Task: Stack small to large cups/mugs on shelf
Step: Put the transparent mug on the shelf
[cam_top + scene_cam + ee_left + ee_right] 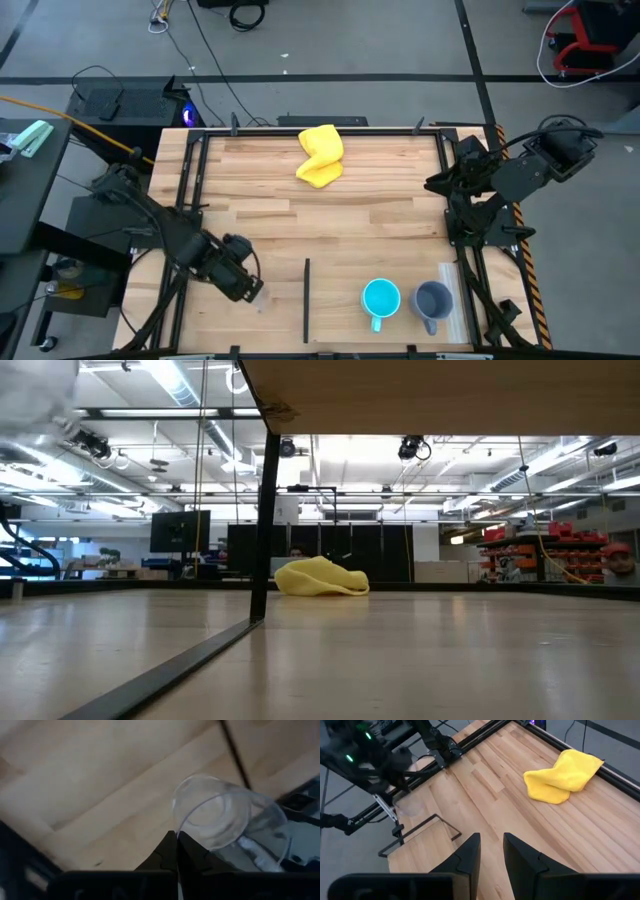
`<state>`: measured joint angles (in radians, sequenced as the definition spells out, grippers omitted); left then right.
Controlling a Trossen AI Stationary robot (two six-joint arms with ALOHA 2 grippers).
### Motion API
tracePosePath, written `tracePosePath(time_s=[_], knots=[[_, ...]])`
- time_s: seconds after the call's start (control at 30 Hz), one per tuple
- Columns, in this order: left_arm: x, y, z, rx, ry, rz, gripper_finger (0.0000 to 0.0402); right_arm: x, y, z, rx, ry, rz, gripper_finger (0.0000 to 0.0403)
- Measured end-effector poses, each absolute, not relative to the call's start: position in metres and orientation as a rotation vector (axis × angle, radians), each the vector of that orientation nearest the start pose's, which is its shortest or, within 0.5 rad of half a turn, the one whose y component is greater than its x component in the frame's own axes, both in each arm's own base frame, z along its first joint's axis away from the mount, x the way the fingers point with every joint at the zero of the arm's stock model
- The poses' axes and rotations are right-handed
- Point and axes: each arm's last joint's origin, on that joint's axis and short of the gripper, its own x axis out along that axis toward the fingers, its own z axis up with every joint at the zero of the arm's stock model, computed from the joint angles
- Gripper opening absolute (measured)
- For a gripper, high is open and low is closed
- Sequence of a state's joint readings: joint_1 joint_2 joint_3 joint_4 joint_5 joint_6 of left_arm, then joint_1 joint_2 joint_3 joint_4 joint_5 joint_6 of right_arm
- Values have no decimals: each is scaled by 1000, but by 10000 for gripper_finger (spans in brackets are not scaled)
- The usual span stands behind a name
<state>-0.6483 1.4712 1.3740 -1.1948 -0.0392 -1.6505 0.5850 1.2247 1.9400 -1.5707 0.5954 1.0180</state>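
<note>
On the near left part of the wooden table [380,215], the left gripper [250,290] holds the small clear glass cup [220,815]. Its two dark fingers [167,852] are pinched tight on the rim of the cup. The cup hangs roughly upright in the grip, with its open mouth facing the gripper. You can see the wood right through the glass. From above the cup is too faint to make out.

Just to the right of that gripper, a thin dark bar [306,298] runs from near to far on the table.

Farther right, at the near edge, sit two mugs side by side. The bright blue mug [381,299] is on the left and the grey-blue mug [433,301] is on the right. They are close but not touching. Both stand upright with their handles pointing to the near edge.

The right gripper [491,851] waits over the right side of the table, well away from the mugs. Its fingers are a little apart and hold nothing.

A yellow cloth [321,155] lies bunched up at the far side of the table, near the middle.
</note>
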Motion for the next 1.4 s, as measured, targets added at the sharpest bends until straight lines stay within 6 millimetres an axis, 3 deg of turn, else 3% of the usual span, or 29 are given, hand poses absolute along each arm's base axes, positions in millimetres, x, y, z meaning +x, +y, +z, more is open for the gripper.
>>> tracePosePath(time_s=[0.27, 0.5, 0.9, 1.17, 1.4], knots=[[213, -135, 391, -937, 1118, 552, 2, 120, 60, 482, 499, 634, -362, 91], [240, -123, 421, -888, 1040, 458, 1, 106, 51, 459, 549, 658, -417, 91], [313, -128, 430, -747, 1091, 350, 1, 97, 45, 440, 566, 680, -457, 91], [343, -132, 402, -735, 1156, 342, 1, 100, 47, 433, 521, 708, -454, 91], [365, -143, 395, -778, 1063, 257, 1, 102, 48, 430, 490, 723, -454, 91]])
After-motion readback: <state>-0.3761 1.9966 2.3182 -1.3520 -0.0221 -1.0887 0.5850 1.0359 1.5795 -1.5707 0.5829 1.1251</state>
